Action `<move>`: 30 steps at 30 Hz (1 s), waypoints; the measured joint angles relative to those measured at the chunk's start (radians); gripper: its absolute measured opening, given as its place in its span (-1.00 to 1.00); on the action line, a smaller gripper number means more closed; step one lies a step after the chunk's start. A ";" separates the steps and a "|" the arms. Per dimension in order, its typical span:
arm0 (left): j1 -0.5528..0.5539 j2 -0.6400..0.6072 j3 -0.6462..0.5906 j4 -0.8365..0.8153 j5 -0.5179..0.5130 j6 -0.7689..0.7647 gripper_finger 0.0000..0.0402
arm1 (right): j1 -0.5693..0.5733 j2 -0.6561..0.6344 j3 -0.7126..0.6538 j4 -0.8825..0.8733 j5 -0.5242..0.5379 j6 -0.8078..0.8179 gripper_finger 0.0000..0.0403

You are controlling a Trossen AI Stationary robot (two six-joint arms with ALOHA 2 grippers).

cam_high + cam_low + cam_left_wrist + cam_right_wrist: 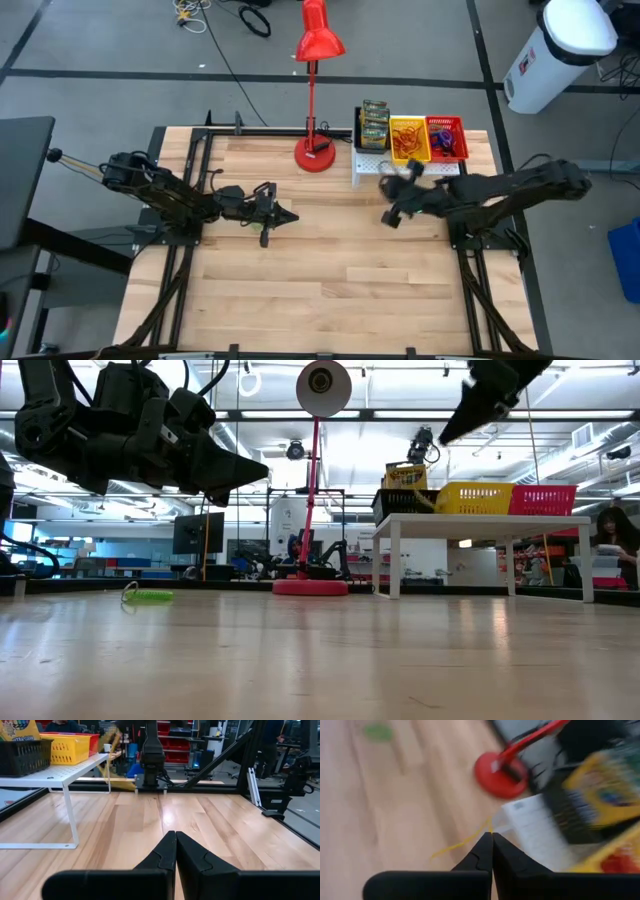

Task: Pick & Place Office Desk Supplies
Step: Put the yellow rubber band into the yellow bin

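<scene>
— Bench (330,290) first: smooth bare wood, open room beyond. Mesh bins (480,498) stand at one o'clock.
— Right tool (491,836), two o'clock, is pinched tight, seemingly on a yellow rubber band (462,842). Left tool (175,837) is closed and empty above a green band (150,596) at nine.
— Bands look weightless, floppy and stretchy; I'd nip a single strand.

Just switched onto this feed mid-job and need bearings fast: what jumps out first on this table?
The tall red desk lamp stands at the table's far edge, near the middle. Right of it, a white shelf carries three mesh bins: black bin with crayon boxes, yellow bin, red bin. The right claw, shut, hangs before the shelf; a green rubber band lies near the shut left claw.
</scene>
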 joint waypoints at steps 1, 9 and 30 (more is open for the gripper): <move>0.000 0.000 0.000 0.000 0.000 0.000 -0.94 | 0.000 -0.026 0.000 -0.002 0.026 0.000 -0.97; 0.000 0.000 0.000 0.000 -0.002 0.000 -0.94 | -0.003 -0.190 0.001 0.042 0.304 -0.094 -0.98; 0.000 0.000 0.000 0.001 -0.002 0.000 -0.94 | -0.430 -0.280 -0.039 0.129 0.204 -0.237 -0.97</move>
